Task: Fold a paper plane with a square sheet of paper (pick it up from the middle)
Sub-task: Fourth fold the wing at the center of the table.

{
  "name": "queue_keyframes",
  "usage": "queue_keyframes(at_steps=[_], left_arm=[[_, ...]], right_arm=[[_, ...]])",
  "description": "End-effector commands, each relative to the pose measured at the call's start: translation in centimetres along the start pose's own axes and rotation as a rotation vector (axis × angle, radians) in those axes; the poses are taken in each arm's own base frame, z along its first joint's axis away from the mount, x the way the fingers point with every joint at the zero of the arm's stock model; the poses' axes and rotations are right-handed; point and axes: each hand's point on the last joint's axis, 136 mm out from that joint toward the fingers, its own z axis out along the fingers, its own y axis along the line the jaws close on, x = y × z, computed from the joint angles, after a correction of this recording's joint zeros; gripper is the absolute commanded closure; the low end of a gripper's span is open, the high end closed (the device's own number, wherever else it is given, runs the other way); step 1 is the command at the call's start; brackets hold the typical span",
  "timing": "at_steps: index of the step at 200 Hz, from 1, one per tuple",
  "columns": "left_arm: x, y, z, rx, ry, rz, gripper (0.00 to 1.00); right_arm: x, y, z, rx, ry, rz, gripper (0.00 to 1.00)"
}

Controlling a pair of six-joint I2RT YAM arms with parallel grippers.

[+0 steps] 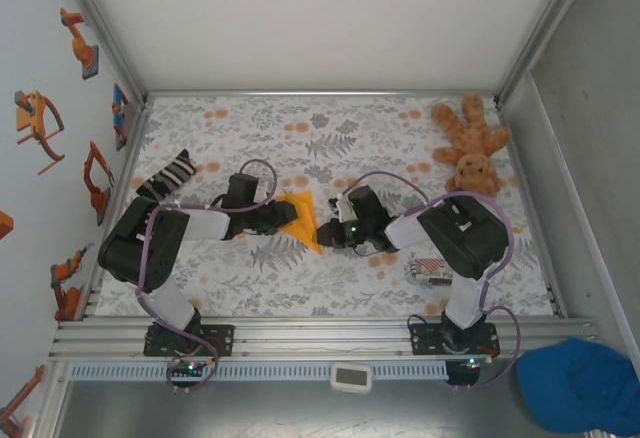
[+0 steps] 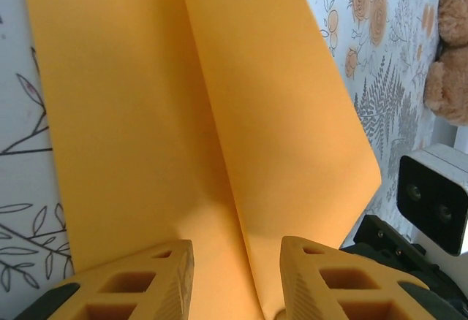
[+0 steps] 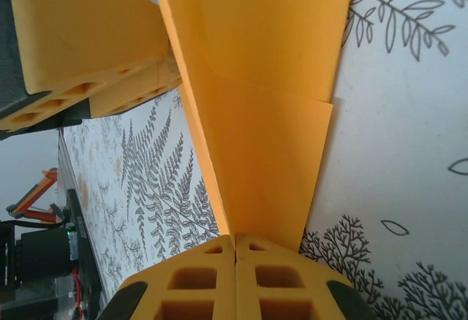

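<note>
Between my two grippers lies the orange sheet (image 1: 301,220), already folded into a narrow shape with a long crease (image 2: 212,130) down it. My right gripper (image 3: 235,276) is clenched on the near end of it: the pads meet with no gap, and the paper comes straight out from between them. My left gripper (image 2: 238,291) stands parted, one pad on each side of the crease. I see a gap there far wider than the paper, so I judge it released rather than gripping.

My worry is that single hold. With only one narrow end pinched, any drag from the left fingers (image 3: 88,35), which sit astride the sheet's crease, could swing the paper about the right pads or pull it free. A layered flap (image 3: 292,64) ahead of the right gripper looks loose. If nothing presses it, I expect it to spring up and spoil the fold line. Closing the left pads off the crease would set a second, crooked fold. Lifting fast could also let the free end droop onto the floral table cover (image 3: 409,115) and buckle.
</note>
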Motion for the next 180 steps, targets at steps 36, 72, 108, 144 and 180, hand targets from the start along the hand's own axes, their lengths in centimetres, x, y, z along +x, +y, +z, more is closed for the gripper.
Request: queue_keyframes(at_steps=[36, 72, 108, 144, 180], left_arm=[[1.4, 2.7, 0.1, -0.097, 0.027, -0.049, 0.65], [1.2, 2.6, 0.1, -0.1, 0.028, -0.047, 0.65], [1.0, 2.3, 0.2, -0.091, 0.027, -0.04, 0.65], [0.4, 1.0, 0.1, -0.065, 0.026, -0.018, 0.65], [-1.5, -4.4, -1.4, 0.076, -0.017, 0.068, 0.66]], right_arm=[[2.4, -4.9, -0.4, 0.126, 0.023, 0.174, 1.0], [2.5, -4.7, -0.4, 0.101, 0.031, 0.214, 1.0], [2.8, -4.7, -0.1, 0.085, 0.048, 0.237, 1.0], [3.1, -5.1, 0.1, 0.096, 0.061, 0.253, 1.0], [3.4, -5.5, 0.2, 0.113, 0.078, 0.261, 1.0]])
